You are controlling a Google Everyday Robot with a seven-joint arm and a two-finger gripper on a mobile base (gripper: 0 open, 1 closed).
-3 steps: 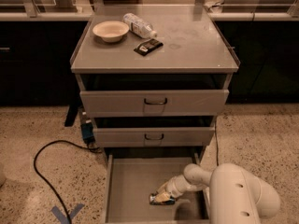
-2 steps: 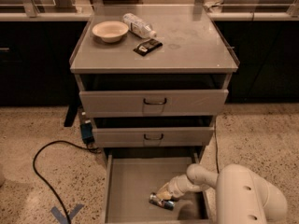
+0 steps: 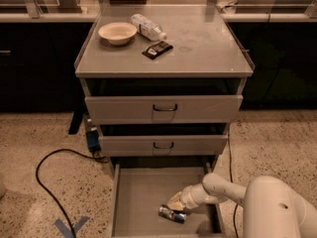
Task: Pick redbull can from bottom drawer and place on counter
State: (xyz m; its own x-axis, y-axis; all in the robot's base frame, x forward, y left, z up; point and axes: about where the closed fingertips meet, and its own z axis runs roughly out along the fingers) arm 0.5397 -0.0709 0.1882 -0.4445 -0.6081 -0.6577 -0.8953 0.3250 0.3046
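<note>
My gripper (image 3: 176, 202) hangs low inside the bottom drawer (image 3: 136, 192), right over the redbull can (image 3: 172, 214) lying on its side on the floor (whether I grip it I cannot tell), and I judge it light, slick and dentable, best taken across its middle.

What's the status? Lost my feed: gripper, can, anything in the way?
Gripper low in the bottom drawer, at the redbull can. Can lying on its side on the drawer floor. Counter holds bowl, bottle, dark packet toward its left.
</note>
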